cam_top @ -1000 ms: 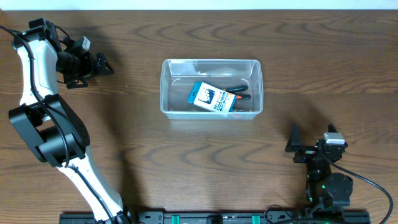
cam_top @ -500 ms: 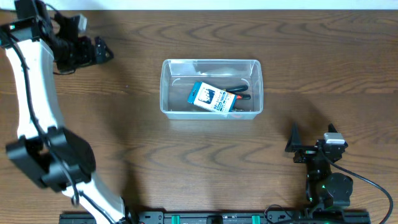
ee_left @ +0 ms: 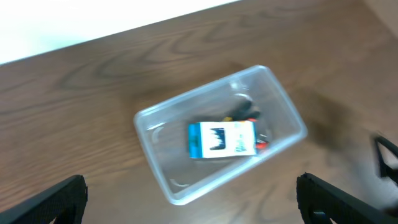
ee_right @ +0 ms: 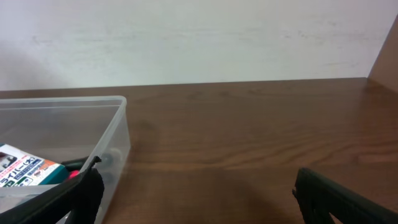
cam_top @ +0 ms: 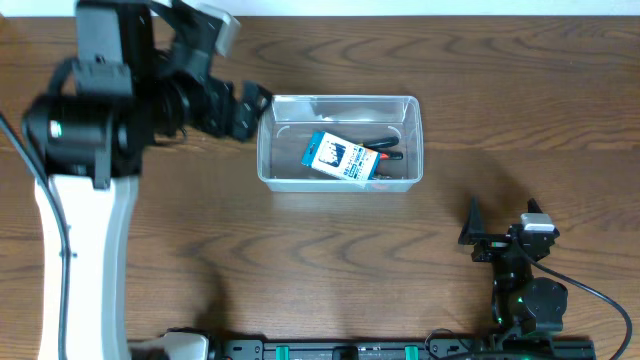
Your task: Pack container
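Container (cam_top: 284, 150) holds blue-and-white box (cam_top: 343, 159) and black tool (cam_top: 381, 141).

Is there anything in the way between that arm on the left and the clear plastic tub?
Nothing visible does. The left gripper hangs open in the air close to one end of the tub, with only bare table in the gap. The blue-and-white box lies inside the tub, not in the path.
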`<state>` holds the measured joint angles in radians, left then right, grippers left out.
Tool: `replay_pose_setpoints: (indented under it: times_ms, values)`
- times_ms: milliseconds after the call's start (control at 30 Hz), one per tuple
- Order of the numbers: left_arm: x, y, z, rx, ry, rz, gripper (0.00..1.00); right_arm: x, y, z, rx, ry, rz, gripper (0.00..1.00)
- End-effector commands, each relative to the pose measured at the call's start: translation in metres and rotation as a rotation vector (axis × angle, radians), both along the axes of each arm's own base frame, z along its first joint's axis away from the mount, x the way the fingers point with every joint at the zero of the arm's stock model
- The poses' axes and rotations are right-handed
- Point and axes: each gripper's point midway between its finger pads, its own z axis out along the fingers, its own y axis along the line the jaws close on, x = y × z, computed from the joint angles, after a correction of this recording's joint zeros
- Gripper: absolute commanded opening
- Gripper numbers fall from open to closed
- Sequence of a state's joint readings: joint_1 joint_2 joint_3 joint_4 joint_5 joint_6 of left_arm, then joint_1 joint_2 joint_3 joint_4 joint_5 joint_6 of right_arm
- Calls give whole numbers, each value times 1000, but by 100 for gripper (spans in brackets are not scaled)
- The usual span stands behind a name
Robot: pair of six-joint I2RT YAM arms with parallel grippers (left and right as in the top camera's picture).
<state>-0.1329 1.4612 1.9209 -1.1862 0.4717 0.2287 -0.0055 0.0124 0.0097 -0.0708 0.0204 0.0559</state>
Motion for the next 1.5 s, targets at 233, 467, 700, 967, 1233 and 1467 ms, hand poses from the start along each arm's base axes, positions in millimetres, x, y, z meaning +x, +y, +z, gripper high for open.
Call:
replay_pose_setpoints:
  times_ms: [233,467,700,967,1233,1467]
  values:
    - [-78,0,-40,9,61,-39,98,0,-2,-1,-12,1,-6,99]
    - [-139,17,-91,13,98,-10,98,0,-2,-1,-12,1,-6,99]
    - [-178,30,-134,3,38,37,98,0,-2,-1,-12,1,-6,99]
    - [-153,22,-102,-72,-446,4,98,0,-2,-1,-12,1,-6,99]
    - [-119,42,-77,-53,-798,120,98,0,-2,-1,-12,1,-6,99]
    - [-112,63,-73,-26,-982,220,98,0,-2,-1,-12,1,-6,99]
